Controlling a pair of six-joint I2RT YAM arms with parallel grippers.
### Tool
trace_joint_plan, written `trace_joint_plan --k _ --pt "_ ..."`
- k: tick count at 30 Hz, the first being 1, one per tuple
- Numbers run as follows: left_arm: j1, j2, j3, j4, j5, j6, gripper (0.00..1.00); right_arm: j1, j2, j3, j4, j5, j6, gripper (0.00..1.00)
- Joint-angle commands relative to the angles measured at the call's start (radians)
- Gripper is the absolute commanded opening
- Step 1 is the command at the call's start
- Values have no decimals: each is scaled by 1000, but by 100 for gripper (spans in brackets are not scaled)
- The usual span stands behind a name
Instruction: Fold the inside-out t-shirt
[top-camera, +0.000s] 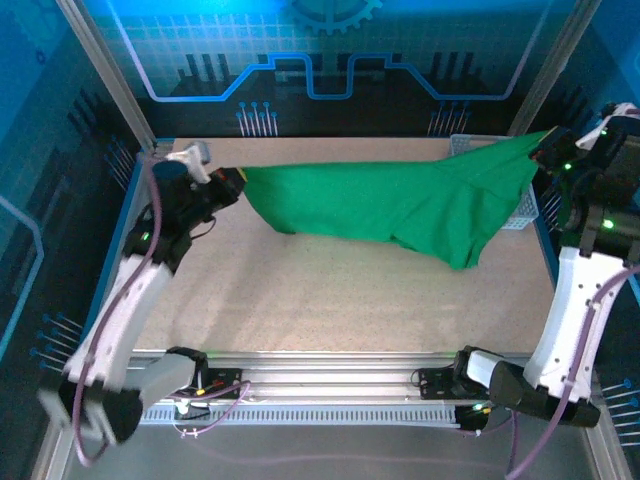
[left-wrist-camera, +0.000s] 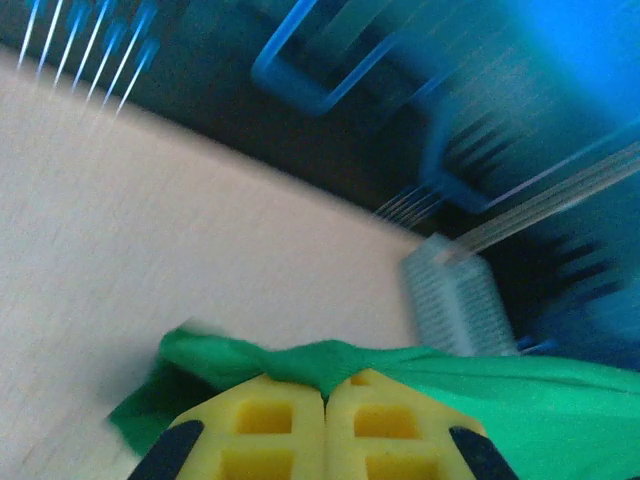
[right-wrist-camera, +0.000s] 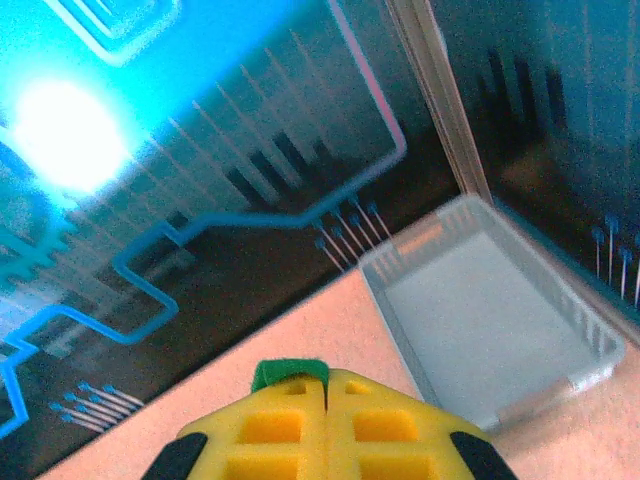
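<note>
The bright green inside-out t-shirt (top-camera: 400, 205) hangs stretched across the back of the table between both arms, its middle held up off the tabletop. At the far left, my left gripper (top-camera: 237, 180) is shut on one end of it; in the left wrist view the cloth (left-wrist-camera: 330, 362) is pinched between the yellow pads (left-wrist-camera: 265, 425). My right gripper (top-camera: 545, 150) is raised at the far right, shut on the other end. A small green fold of the t-shirt (right-wrist-camera: 290, 373) pokes out between its closed pads (right-wrist-camera: 380, 425).
A white mesh basket (top-camera: 522, 205) stands at the back right corner, partly under the cloth; it also shows as the basket (right-wrist-camera: 490, 320) and basket (left-wrist-camera: 455, 300). The beige tabletop (top-camera: 320, 300) lies bare in front of the shirt. A blue panelled wall (top-camera: 320, 60) stands behind.
</note>
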Motion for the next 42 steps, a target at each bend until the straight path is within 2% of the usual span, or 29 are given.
trace_joint_plan --k 1,4,6,11,16,19,25,27,29,36,42 --pt "13 -102 -52 115 -80 6 0 2 -127 71 80 94 -22 0" --pt "14 39 77 -114 -105 55 0 2 -148 42 132 72 -20 0" --pt "16 84 132 -184 -100 73 0 2 -125 53 127 35 -18 0" --pt "20 -34 152 -135 -133 75 0 3 -116 65 147 -74 -13 0" --pt "20 -132 250 -188 -288 142 0 2 -140 116 158 -128 -49 0" --pt "22 -126 337 -236 -401 178 0 2 -144 114 199 -173 -72 0" --pt "24 -22 518 -322 -503 220 0 2 -145 68 270 -171 -92 0" --pt "22 29 605 -389 -498 229 0 2 -137 70 262 -172 -90 0" --pt "23 22 616 -374 -438 229 0 2 -142 81 250 -184 -96 0" --pt "21 -236 436 -173 -379 199 0 2 -275 107 261 -106 -121 0" --pt "22 -316 374 -146 -331 176 0 4 -302 153 218 4 -137 0"
